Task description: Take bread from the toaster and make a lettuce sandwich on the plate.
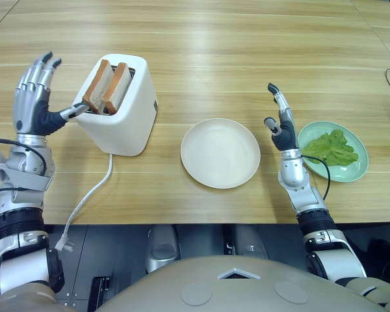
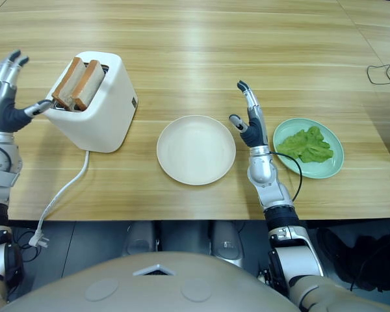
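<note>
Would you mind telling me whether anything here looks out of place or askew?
The toaster sits skewed on the table, and its cord trails off the front edge with the plug dangling, connected to nothing visible. The bread slices lean sideways in it. The plate and lettuce look tidy.

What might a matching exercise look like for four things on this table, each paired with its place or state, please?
Things:
1. bread slices
2. cream plate
3. lettuce
4. power cord

Places or states:
A. lying on the green plate
B. standing in the slots of the toaster
C. bare, between the toaster and the right hand
D. trailing off the front edge of the table

Pairs: 1-B, 2-C, 3-A, 4-D.
</note>
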Action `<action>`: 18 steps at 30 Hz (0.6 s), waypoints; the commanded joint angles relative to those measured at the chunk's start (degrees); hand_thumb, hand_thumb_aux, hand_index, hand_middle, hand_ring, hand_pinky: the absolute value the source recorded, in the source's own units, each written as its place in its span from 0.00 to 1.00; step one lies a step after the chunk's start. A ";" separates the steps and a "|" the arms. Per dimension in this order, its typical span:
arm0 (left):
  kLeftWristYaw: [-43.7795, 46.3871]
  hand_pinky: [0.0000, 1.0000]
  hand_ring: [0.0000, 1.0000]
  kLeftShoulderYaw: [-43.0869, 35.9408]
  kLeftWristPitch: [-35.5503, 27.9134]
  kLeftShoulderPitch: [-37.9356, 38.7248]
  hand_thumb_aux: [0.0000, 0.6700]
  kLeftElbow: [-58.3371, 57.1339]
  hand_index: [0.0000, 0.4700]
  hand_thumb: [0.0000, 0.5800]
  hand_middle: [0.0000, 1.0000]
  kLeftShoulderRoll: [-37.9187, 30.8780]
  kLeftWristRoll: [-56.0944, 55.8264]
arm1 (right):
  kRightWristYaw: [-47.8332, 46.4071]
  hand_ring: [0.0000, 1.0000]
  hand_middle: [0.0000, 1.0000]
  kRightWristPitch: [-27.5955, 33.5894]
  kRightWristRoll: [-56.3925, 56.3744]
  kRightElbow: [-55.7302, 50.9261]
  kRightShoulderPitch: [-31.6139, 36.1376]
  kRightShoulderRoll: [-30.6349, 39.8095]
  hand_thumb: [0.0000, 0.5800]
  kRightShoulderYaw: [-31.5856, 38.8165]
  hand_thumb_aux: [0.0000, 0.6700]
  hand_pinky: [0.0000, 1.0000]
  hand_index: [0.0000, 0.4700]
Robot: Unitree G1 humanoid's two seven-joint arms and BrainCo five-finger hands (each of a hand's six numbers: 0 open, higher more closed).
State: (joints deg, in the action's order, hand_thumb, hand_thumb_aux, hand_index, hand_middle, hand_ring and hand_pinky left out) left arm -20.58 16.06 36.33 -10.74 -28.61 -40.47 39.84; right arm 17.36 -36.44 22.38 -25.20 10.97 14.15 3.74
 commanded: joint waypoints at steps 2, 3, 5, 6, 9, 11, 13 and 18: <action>-2.57 0.00 0.00 -5.87 -1.43 -2.08 0.00 -5.90 0.00 0.00 0.00 -1.41 1.25 | -0.27 0.00 0.00 0.93 -0.15 0.54 -0.10 0.25 0.00 -0.39 0.00 0.00 0.00; -2.92 0.00 0.00 -6.84 -1.60 -2.42 0.00 -6.76 0.00 0.00 0.00 -1.63 1.28 | -0.26 0.00 0.00 0.93 -0.15 0.55 -0.11 0.25 0.00 -0.38 0.00 0.00 0.00; -3.59 0.00 0.00 -8.92 -2.05 -3.11 0.01 -8.33 0.01 0.02 0.00 -2.04 1.56 | -0.28 0.00 0.00 0.95 -0.16 0.32 0.10 0.24 0.00 -0.35 0.00 0.00 0.00; -3.98 0.00 0.00 -9.79 -2.29 -3.33 0.03 -8.80 0.03 0.05 0.00 -2.20 1.70 | -0.28 0.00 0.00 0.95 -0.16 0.26 0.14 0.24 0.00 -0.34 0.00 0.00 0.00; -4.69 0.00 0.00 -11.67 -2.66 -3.92 0.07 -9.60 0.07 0.14 0.00 -2.51 1.13 | -0.28 0.00 0.00 0.94 -0.18 0.15 0.24 0.24 0.00 -0.33 0.00 0.00 0.00; -4.92 0.00 0.00 -12.72 -2.98 -4.51 0.12 -10.00 0.12 0.23 0.00 -2.55 0.71 | -0.23 0.00 0.00 0.93 -0.16 0.11 0.23 0.27 0.00 -0.35 0.00 0.00 0.00; -5.06 0.00 0.00 -13.66 -3.13 -5.20 0.17 -10.69 0.17 0.31 0.00 -2.53 0.46 | -0.18 0.00 0.00 0.95 -0.13 0.20 0.14 0.27 0.00 -0.36 0.00 0.00 0.00; -5.36 0.00 0.00 -15.46 -2.76 -5.99 0.52 -11.98 0.51 0.77 0.00 -2.57 -0.79 | -0.18 0.00 0.00 1.00 -0.12 0.15 0.15 0.23 0.00 -0.33 0.00 0.00 0.00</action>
State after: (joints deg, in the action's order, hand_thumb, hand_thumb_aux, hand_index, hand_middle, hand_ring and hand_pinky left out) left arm -26.59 2.59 34.02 -17.05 -38.59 -42.87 38.80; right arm 17.37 -36.32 22.34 -25.14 11.03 14.17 3.75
